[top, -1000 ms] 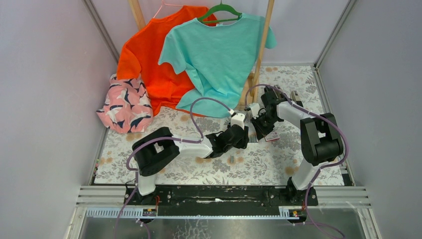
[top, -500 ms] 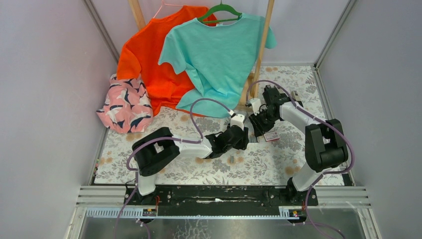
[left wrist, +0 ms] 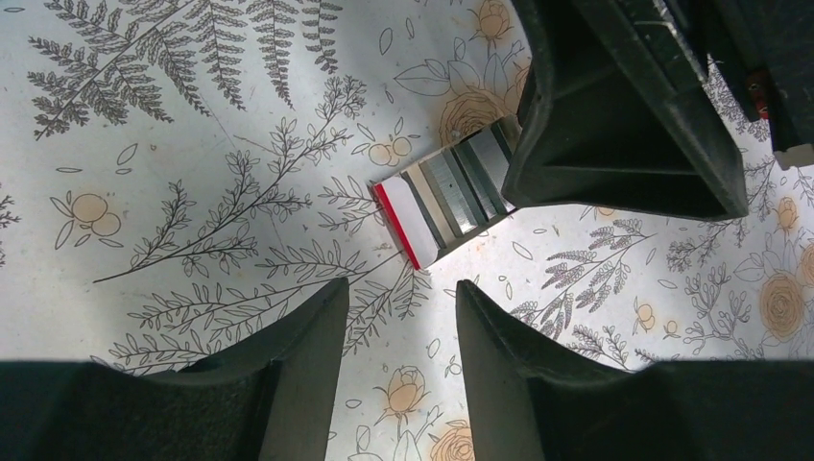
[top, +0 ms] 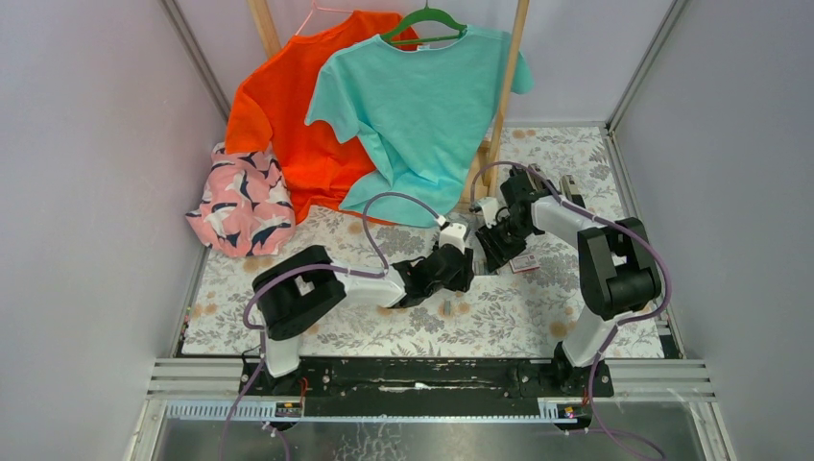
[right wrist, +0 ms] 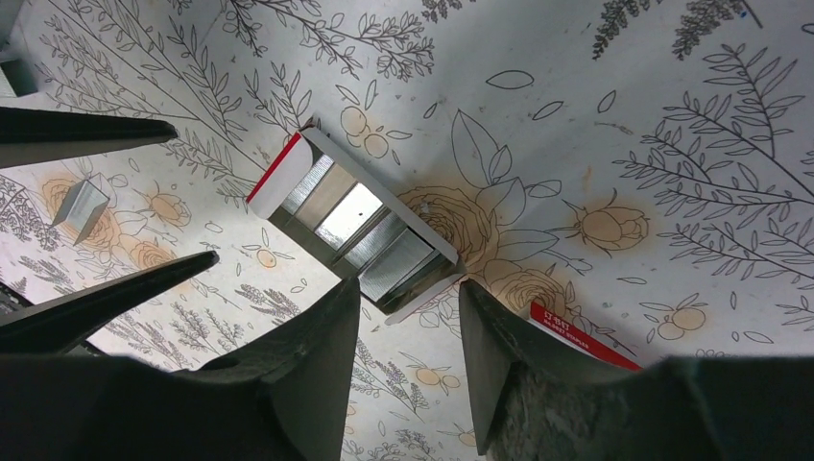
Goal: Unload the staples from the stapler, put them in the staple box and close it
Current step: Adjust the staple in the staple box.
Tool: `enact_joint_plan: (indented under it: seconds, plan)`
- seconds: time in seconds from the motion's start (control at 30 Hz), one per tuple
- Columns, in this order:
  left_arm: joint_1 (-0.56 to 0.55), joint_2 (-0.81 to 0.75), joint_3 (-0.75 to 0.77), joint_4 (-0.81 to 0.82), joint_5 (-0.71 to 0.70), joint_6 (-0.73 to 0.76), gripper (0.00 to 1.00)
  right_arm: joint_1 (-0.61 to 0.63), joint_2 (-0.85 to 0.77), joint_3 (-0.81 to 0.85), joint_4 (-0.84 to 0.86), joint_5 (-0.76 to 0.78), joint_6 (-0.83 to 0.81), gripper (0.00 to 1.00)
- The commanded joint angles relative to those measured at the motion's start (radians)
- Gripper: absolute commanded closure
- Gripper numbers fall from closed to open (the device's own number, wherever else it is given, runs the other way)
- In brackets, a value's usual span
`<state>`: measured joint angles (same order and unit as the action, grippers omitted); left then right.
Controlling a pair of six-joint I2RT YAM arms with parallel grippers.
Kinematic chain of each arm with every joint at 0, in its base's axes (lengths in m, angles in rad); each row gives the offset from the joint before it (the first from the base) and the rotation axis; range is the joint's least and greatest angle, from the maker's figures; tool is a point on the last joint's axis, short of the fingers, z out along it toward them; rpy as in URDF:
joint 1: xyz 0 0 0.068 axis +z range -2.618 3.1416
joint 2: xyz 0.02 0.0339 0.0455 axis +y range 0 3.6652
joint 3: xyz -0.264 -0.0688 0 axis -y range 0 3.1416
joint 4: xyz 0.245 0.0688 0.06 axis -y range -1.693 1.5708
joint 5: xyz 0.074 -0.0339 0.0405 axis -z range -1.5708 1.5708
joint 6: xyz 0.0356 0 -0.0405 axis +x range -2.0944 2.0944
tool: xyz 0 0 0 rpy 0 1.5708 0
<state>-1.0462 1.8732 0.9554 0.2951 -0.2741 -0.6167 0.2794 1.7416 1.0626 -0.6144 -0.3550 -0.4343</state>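
Observation:
A small white tray with a red end [right wrist: 288, 168] lies on the flowered cloth, holding silvery staples [right wrist: 379, 252] in rows. The tray [left wrist: 408, 226] also shows in the left wrist view, its far part hidden under the right gripper's black body. My right gripper [right wrist: 411, 288] hovers open just above the tray's near end, with nothing between its fingers. My left gripper [left wrist: 401, 286] is open and empty too, a short way off the tray's red end. One short loose staples strip [right wrist: 82, 206] lies apart on the cloth. I cannot make out the stapler in any view.
A red-and-white box sleeve [right wrist: 576, 336] lies beside the tray, under my right finger. In the top view both grippers [top: 480, 252] meet mid-table. Orange and teal shirts [top: 413, 106] hang on a wooden rack at the back, and a pink patterned bag [top: 240, 202] sits at the back left.
My right gripper has gone from shut to open over the tray. The right arm swung out a little and came back. The left arm has barely shifted.

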Motion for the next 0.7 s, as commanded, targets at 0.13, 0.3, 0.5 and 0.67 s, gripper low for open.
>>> enact_joint_plan:
  seconds: [0.13, 0.3, 0.5, 0.67]
  plan:
    - [0.008, -0.043, -0.029, 0.071, -0.008, -0.011, 0.48, 0.013, -0.001, 0.011, 0.012, 0.005, 0.019, 0.51]
    - [0.008, -0.084, -0.057, 0.069, -0.014, 0.041, 0.5, 0.013, -0.013, 0.017, 0.011, 0.016, 0.012, 0.51]
    - [0.009, -0.33, -0.223, 0.113, 0.079, 0.257, 0.45, 0.013, -0.175, 0.007, 0.019, 0.011, -0.02, 0.51]
    - [0.012, -0.434, -0.254, -0.057, 0.127, 0.322, 0.41, 0.014, -0.272, 0.003, 0.002, -0.119, -0.083, 0.51]
